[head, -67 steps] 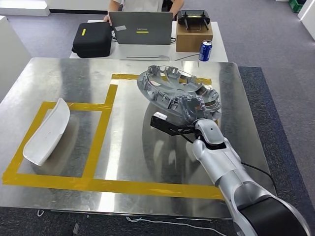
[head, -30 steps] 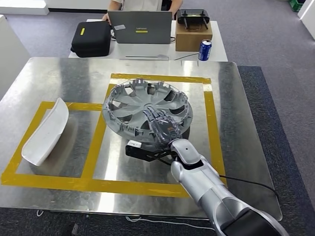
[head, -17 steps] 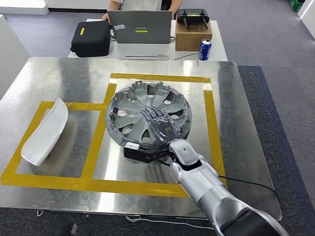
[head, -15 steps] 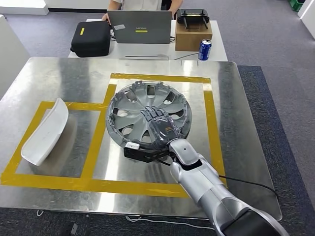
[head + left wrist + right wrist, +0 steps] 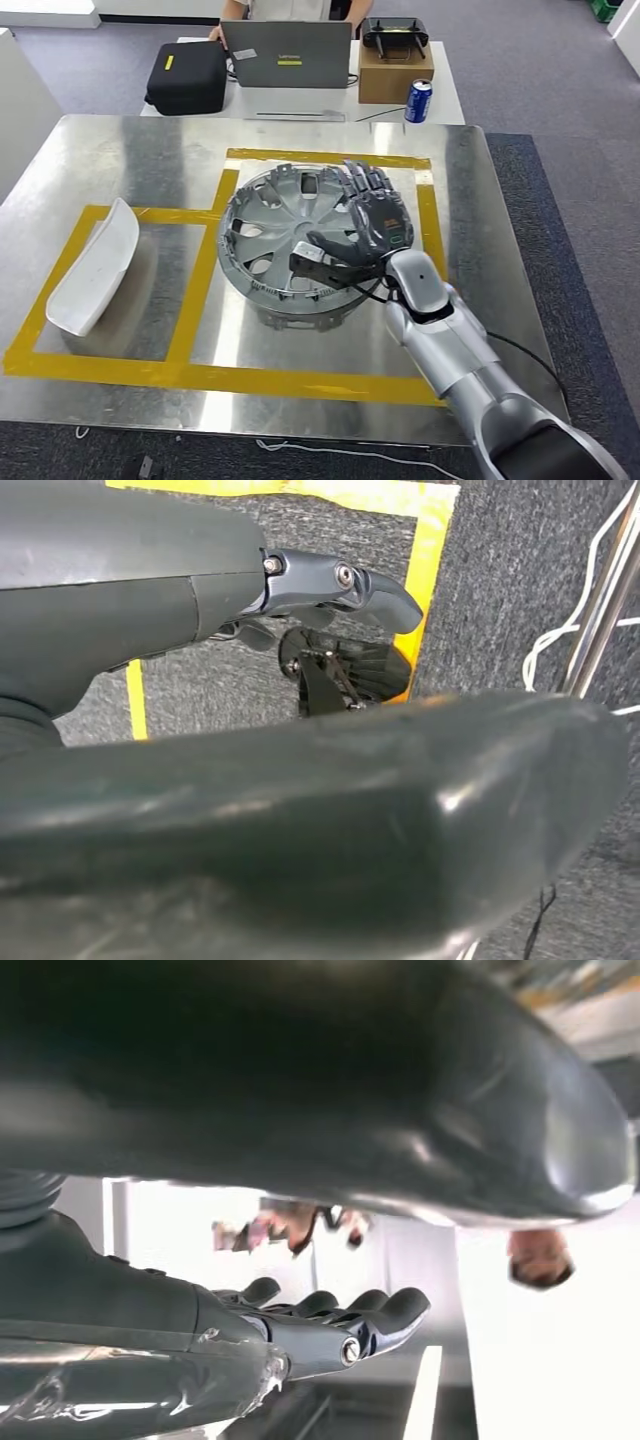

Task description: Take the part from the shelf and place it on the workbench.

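The steel table carries two boxes marked out in yellow tape, a smaller one on the left and a larger one on the right. Inside the larger box lies the grey wheel cover, the part from the task, resting on the table with its spoked face up and its left rim close to the tape line between the two boxes. The robot's silver right arm comes in from the lower right. Its right hand is above the cover's right side, fingers spread apart and holding nothing (whether the fingertips graze the rim cannot be told from the head view). In the smaller box a white curved shell lies on its own, well apart from the cover.

Behind the steel table is a white desk with a grey laptop, a black case to its left, and a cardboard box to its right with a black controller on top. A blue can stands just beside the box.

The left hand hangs over dark carpet, its fingers lying straight and loose with nothing in them.
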### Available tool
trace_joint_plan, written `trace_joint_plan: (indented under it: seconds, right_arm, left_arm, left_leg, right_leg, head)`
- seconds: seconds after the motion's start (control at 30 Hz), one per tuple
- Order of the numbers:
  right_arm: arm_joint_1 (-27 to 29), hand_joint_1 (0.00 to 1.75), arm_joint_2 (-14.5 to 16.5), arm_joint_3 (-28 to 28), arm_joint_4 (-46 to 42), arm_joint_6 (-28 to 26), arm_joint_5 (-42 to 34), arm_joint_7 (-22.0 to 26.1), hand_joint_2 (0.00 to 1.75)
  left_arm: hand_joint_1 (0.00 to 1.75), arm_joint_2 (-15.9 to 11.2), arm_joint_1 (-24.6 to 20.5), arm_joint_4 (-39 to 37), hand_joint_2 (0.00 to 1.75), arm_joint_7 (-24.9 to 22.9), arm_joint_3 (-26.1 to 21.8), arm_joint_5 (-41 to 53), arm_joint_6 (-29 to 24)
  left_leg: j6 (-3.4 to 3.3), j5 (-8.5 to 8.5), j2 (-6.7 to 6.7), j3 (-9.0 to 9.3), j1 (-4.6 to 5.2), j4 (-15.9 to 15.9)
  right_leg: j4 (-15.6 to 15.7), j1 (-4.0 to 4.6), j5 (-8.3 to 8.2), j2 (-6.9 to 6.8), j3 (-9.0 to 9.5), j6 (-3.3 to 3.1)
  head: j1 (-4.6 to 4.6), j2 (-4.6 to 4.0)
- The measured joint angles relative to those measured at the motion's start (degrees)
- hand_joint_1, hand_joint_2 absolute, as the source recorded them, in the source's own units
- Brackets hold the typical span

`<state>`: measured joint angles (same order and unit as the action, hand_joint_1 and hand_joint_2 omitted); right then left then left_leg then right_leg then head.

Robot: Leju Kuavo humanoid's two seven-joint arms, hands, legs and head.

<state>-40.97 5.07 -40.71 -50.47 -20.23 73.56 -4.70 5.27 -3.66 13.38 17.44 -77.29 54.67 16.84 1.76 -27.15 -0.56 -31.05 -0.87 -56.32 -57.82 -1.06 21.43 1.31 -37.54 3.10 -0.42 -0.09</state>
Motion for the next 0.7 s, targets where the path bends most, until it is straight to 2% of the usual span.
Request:
trace_joint_plan:
  seconds: [0.13,0.27,0.37,0.47,0.5,0.57,0.63,0.7]
  right_arm:
    - [-0.7,0.00,-11.0,4.3,-12.2,7.4,-1.6,0.4,0.00]
    - [1.1,0.00,-24.6,11.3,-26.3,11.2,-10.1,0.9,0.00]
    - [7.7,0.00,-35.6,20.6,-38.7,12.0,-20.1,1.0,0.00]
    - [20.0,0.00,-44.0,35.7,-51.6,11.9,-27.1,3.4,0.00]
    - [24.6,0.00,-45.3,42.0,-56.1,10.8,-28.5,5.4,0.00]
    - [33.0,0.00,-45.6,54.3,-64.2,6.3,-30.0,10.7,0.00]
    - [39.9,0.00,-44.0,65.0,-71.4,0.7,-30.9,15.8,0.00]
    - [45.1,0.00,-41.3,75.3,-77.7,-2.5,-33.2,21.2,0.00]
  left_arm:
    - [0.00,0.8,0.4,0.0,0.00,0.5,-1.2,-1.4,-0.8]
    - [0.00,1.6,0.9,-0.1,0.00,1.2,-2.5,-2.5,-0.9]
    - [0.00,2.4,1.3,-0.1,0.00,1.8,-3.4,-3.2,-1.0]
    - [0.00,3.1,2.0,-0.1,0.00,2.7,-4.2,-3.5,-1.1]
    - [0.00,3.3,2.2,-0.1,0.00,2.8,-4.4,-3.4,-1.2]
    - [0.00,3.7,2.5,-0.1,0.00,2.9,-4.5,-2.8,-1.5]
    - [0.00,4.0,2.7,-0.1,0.00,2.9,-4.5,-2.4,-1.7]
    - [0.00,4.3,2.7,-0.1,0.00,3.1,-4.6,-2.4,-1.6]
  left_leg:
    - [-0.07,0.01,-0.29,-0.04,0.07,0.0]
    - [-0.29,-0.10,-0.50,-0.07,0.18,-0.1]
    - [-0.52,-0.25,-0.87,-0.04,0.19,-0.1]
    - [-0.76,-0.49,-1.02,-0.02,0.17,-0.1]
    - [-0.79,-0.57,-1.02,-0.03,0.15,0.0]
    - [-0.80,-0.72,-0.99,0.05,0.13,0.0]
    - [-0.76,-0.85,-0.95,0.24,0.12,0.0]
    - [-0.72,-0.92,-0.94,0.40,0.12,0.1]
  right_leg:
    - [0.2,-0.04,-0.01,-0.32,0.13,0.03]
    - [0.3,-0.11,0.06,-0.58,0.23,0.18]
    - [0.4,-0.12,0.30,-0.95,0.44,0.53]
    - [0.5,-0.13,0.53,-1.12,0.59,0.73]
    - [0.5,-0.14,0.61,-1.13,0.62,0.74]
    - [0.5,-0.14,0.75,-1.08,0.65,0.70]
    - [0.5,-0.11,0.91,-1.02,0.73,0.64]
    - [0.5,-0.07,1.04,-0.99,0.84,0.56]
  head:
    - [0.02,0.00]
    - [0.00,0.00]
    - [0.03,0.00]
    - [0.05,0.00]
    - [0.05,0.00]
    - [0.03,0.00]
    - [0.04,0.00]
    - [0.04,0.00]
